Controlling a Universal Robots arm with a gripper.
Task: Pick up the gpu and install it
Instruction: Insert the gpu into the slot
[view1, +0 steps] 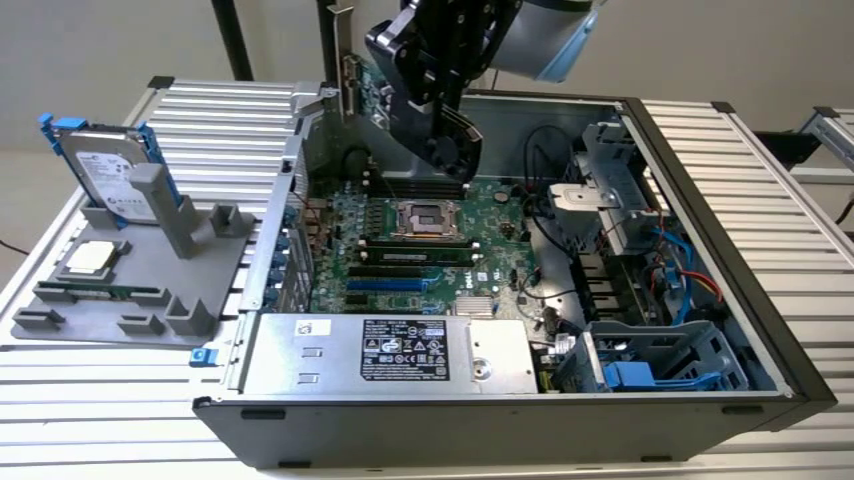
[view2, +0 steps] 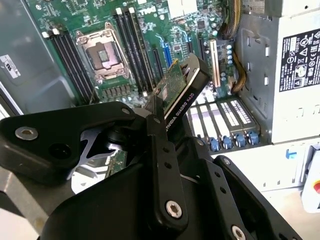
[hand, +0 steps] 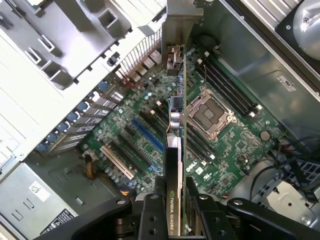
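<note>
One hand (hand: 174, 200) clamps the gpu (hand: 173, 155) by its black end. The card hangs edge-on above the motherboard (hand: 145, 115) in the case (view1: 467, 430).

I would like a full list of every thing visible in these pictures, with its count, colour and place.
table: one, white, ribbed, under everything
computer case: one, dark grey, open, on the table
motherboard: one, green, inside the case
power supply: one, silver, inside the case
holder: one, grey, on the exterior view's left of the case
hard drive: one, silver with blue frame, upright in the holder
memory stick: one, green, lying in the holder
gpu: one, green and black, above the motherboard
gripper: one, black, shut on the gpu
arm: one, grey and blue, above the case
</note>
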